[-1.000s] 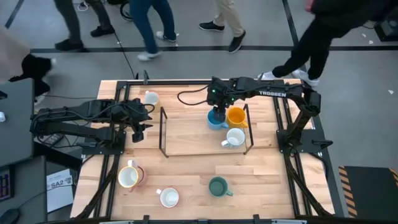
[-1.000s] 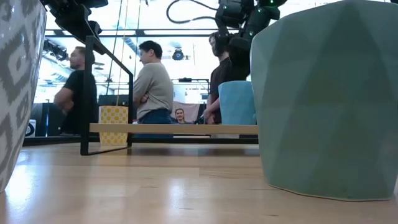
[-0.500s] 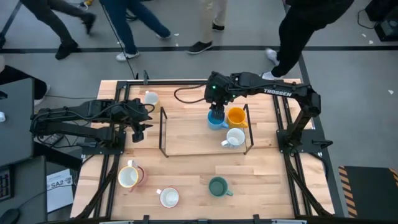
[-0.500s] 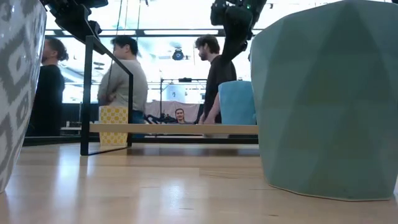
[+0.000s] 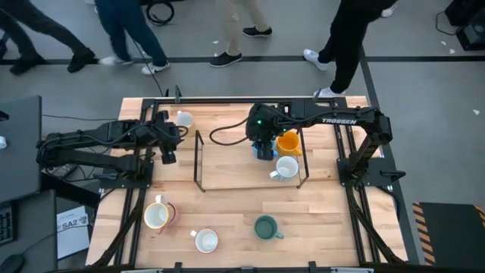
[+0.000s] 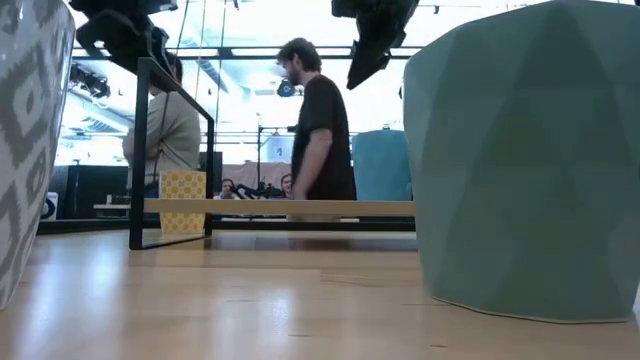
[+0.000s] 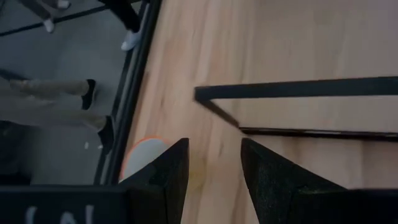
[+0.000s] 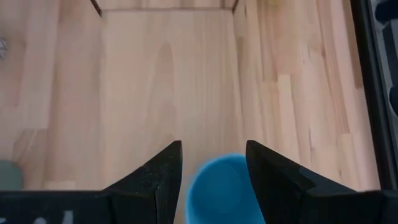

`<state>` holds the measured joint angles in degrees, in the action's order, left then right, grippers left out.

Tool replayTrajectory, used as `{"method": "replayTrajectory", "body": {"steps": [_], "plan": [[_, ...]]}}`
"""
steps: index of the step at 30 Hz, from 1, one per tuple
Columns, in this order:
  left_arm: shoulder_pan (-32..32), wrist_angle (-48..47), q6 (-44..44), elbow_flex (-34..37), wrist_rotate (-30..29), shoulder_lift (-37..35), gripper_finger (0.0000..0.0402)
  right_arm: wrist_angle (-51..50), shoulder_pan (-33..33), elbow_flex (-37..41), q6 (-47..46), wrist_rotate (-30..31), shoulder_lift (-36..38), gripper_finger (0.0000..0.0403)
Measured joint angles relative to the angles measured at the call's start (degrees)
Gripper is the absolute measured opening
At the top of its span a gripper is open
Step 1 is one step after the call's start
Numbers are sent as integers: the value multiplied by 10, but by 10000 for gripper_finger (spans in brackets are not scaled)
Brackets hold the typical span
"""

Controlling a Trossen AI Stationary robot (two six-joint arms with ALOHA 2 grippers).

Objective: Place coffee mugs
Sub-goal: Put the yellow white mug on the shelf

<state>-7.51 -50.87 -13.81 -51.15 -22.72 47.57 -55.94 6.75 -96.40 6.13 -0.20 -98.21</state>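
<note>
Blue mug (image 8: 224, 186) sits below the right claw's (image 8: 213, 163) spread fingers.

I see the wooden bench (image 5: 227, 216) carrying a black-framed rack (image 5: 200, 161) at centre, with mugs scattered: green mug (image 5: 265, 227) lower middle, white mug (image 5: 206, 240) beside it.

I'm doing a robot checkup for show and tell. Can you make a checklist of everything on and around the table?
Surface: wooden table carrying a black-framed rack.
Job's things: blue mug, orange mug, white mug on rack; off it, green mug, white mugs, cream mug.
Clutter: nothing seen.
Grippers: right end effector open above blue mug; left end effector open beside rack.
Cables: black cable on right arm.
Surroundings: people walking behind table.
</note>
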Motion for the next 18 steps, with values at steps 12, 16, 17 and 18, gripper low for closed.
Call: {"method": "replayTrajectory", "body": {"steps": [12, 16, 17, 18], "plan": [[-151, -3, -112, 0, 75, 81, 153, 42, -21, 0, 0, 0, 0, 183], [-196, -3, -153, 0, 82, 120, 153, 42, -22, 0, -7, 0, 0, 183], [-206, -3, -160, 0, 90, 129, 153, 42, -22, 0, -12, 0, 0, 183], [-216, -2, -168, 0, 98, 139, 153, 42, -22, 0, -14, -2, 0, 184]]}}
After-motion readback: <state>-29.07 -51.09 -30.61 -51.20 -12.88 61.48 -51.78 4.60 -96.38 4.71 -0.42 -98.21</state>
